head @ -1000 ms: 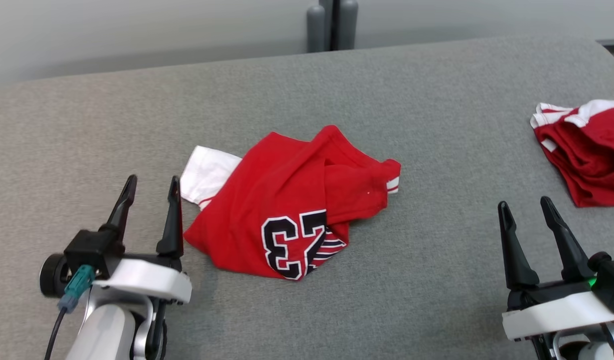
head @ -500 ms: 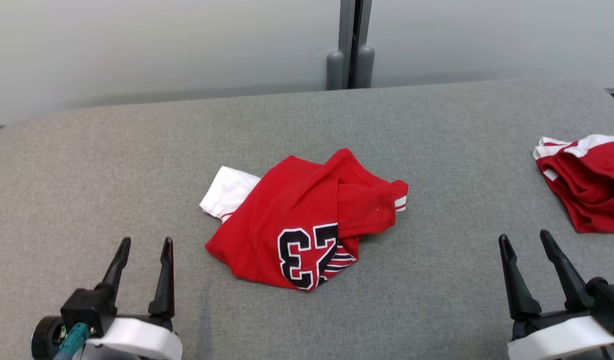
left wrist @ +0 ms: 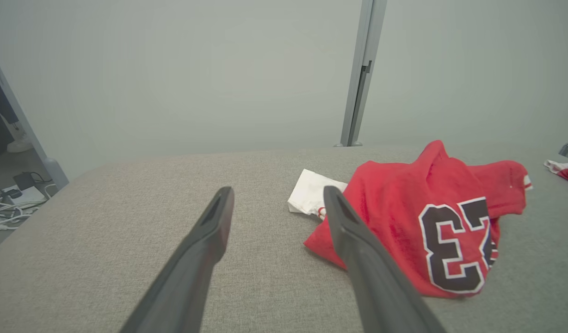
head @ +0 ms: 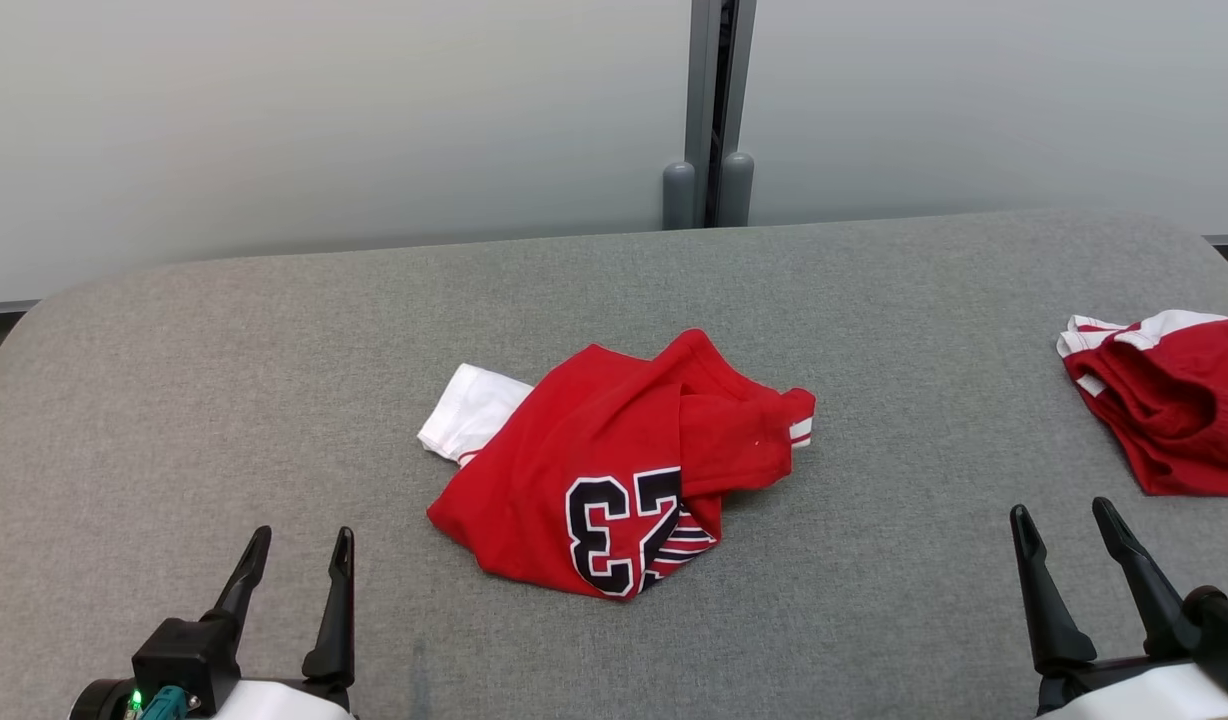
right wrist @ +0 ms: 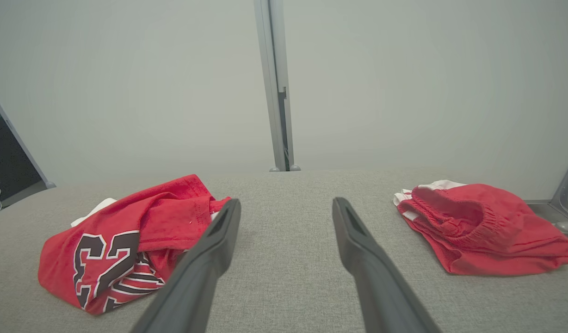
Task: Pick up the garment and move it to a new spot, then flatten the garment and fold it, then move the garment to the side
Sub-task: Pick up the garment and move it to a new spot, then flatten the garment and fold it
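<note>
Garment [head: 614,470], a crumpled red shirt, lies mid-worktop [head: 224,400], untouched. Over the last second our head camera tilted up; the shirt kept its shape, so pickup has not begun. We hold the left gripper [head: 304,535] at 7 o'clock and the right gripper [head: 1061,508] at 5 o'clock, both wide and empty. Our right wrist view shows whole the red shorts [right wrist: 483,231] at 3 o'clock that the head view crops.

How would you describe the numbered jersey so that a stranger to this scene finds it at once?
A grey table stands before a pale wall. At its centre lies a crumpled red jersey. Unlike the red shorts at the right edge, it bears a big black number.
</note>
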You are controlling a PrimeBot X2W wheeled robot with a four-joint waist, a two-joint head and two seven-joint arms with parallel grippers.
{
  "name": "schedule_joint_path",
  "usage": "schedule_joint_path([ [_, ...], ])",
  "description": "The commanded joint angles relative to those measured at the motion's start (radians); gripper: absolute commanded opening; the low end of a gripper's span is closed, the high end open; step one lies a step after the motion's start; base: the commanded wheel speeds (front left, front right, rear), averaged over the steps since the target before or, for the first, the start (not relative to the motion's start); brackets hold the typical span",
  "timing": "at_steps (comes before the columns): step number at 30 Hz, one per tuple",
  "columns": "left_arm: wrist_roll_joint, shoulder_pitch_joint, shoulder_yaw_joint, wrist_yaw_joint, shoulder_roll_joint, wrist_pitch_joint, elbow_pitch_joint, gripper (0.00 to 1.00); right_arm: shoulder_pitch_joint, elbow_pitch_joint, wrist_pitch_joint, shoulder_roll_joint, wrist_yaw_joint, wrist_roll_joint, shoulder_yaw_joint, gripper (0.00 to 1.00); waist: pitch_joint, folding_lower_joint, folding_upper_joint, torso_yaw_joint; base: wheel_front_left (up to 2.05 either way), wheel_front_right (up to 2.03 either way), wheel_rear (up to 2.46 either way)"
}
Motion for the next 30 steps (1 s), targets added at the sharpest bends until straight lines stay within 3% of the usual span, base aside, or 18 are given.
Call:
schedule_joint_path([
  [1, 0.0, 0.014, 0.002, 0.003, 0.009, 0.0, -0.006, 1.0, 0.012, -0.005, 0.004, -0.001, 0.0, -0.003, -0.005, 1.0, 0.0, 0.0, -0.0001, 0.0, 0.0, 0.0, 0.0],
  [21, -0.006, -0.015, -0.008, 0.015, 0.016, 0.001, -0.016, 1.0, -0.007, -0.009, 0.002, 0.005, 0.0, 0.0, -0.007, 1.0, 0.025, 0.0, -0.0001, 0.013, 0.0, 0.0, 0.0],
  [30, 0.003, -0.106, -0.025, -0.009, 0.011, -0.016, -0.015, 1.0, -0.079, 0.011, 0.015, -0.023, 0.0, 0.022, 0.048, 1.0, 0.118, 0.0, -0.0001, 0.083, 0.0, 0.0, 0.0],
])
